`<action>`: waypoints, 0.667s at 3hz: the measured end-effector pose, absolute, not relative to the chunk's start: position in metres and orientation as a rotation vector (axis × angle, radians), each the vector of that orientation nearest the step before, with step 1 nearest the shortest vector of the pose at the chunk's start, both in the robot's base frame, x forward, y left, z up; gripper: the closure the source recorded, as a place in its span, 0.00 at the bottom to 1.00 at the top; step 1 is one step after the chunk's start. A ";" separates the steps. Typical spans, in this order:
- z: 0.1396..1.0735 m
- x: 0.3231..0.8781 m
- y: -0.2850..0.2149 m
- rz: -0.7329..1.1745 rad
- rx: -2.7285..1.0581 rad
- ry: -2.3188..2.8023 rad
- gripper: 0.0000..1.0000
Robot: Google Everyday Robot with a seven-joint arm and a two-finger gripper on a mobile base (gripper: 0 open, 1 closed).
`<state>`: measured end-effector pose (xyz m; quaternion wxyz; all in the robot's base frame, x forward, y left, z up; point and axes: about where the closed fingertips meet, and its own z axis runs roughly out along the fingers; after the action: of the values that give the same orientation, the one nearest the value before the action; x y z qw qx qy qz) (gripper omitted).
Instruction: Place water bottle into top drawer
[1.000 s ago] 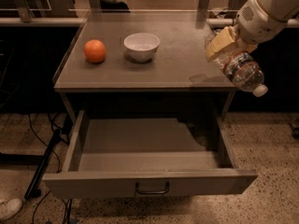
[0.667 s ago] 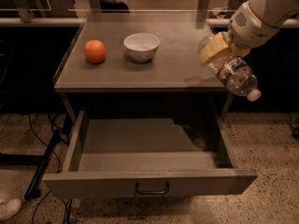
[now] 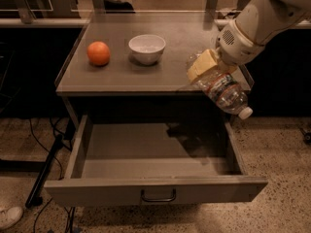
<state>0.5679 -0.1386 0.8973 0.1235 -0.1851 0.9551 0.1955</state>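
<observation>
Gripper (image 3: 206,68) clasping water bottle (image 3: 224,93), above top drawer (image 3: 155,191)

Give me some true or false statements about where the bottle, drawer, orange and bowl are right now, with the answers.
1. The top drawer is pulled open. True.
2. The water bottle lies inside the drawer. False: the gripper holds it in the air at the table's front right corner, jaws shut on it.
3. The orange sits left of the white bowl on the tabletop. True.
4. The orange is in the bowl. False: it rests on the tabletop beside the bowl, apart from it.
5. The bottle's white cap points straight up. False: the bottle is tilted, cap pointing down and to the right.
</observation>
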 end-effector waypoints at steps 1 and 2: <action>0.883 0.560 -0.116 0.624 -0.604 2.796 1.00; 0.883 0.559 -0.115 0.625 -0.606 2.797 1.00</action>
<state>0.5591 -0.1152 0.8826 0.1059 -0.2056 0.9495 0.2121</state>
